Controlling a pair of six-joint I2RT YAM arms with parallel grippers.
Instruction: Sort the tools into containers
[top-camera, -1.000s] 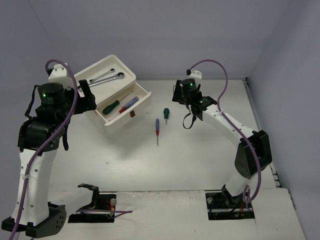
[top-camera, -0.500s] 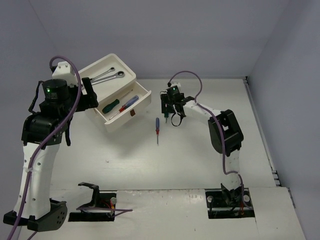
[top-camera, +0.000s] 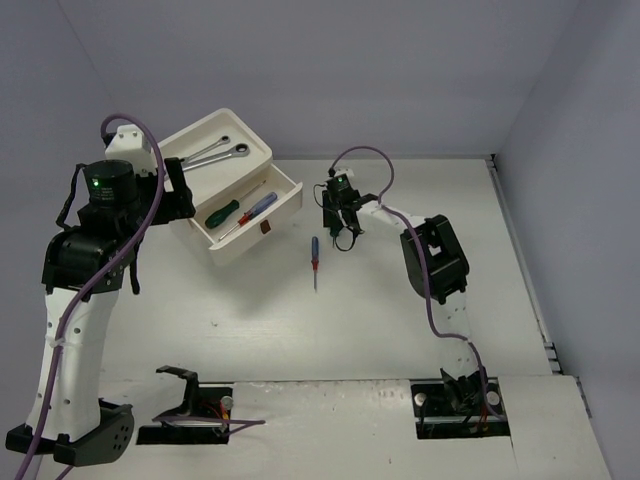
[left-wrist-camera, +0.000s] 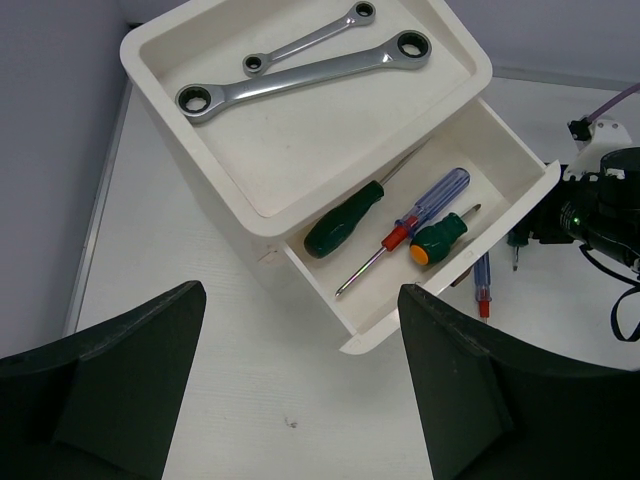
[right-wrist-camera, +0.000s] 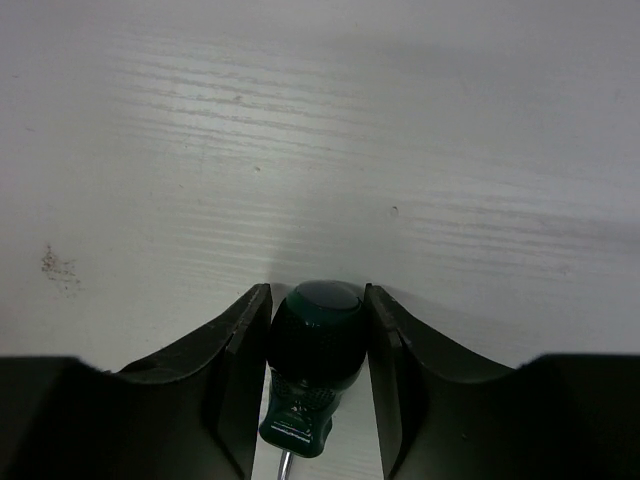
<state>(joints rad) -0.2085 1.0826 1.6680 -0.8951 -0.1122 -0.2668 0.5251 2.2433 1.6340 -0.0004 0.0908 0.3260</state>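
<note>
Screwdrivers (left-wrist-camera: 345, 228): three filed in open drawer (left-wrist-camera: 500, 160), a green driver (right-wrist-camera: 312, 350) gripped in my right jaws, a blue driver (top-camera: 315, 252) loose on worktop (top-camera: 380, 320); two wrenches (left-wrist-camera: 300, 78) in top tray (left-wrist-camera: 300, 150); left jaws wide, empty.

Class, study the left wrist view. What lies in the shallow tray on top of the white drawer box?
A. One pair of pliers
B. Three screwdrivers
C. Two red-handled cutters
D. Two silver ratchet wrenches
D: the larger ratchet wrench and the smaller ratchet wrench lie side by side in the top tray, while the screwdrivers sit in the open drawer below it.
</note>
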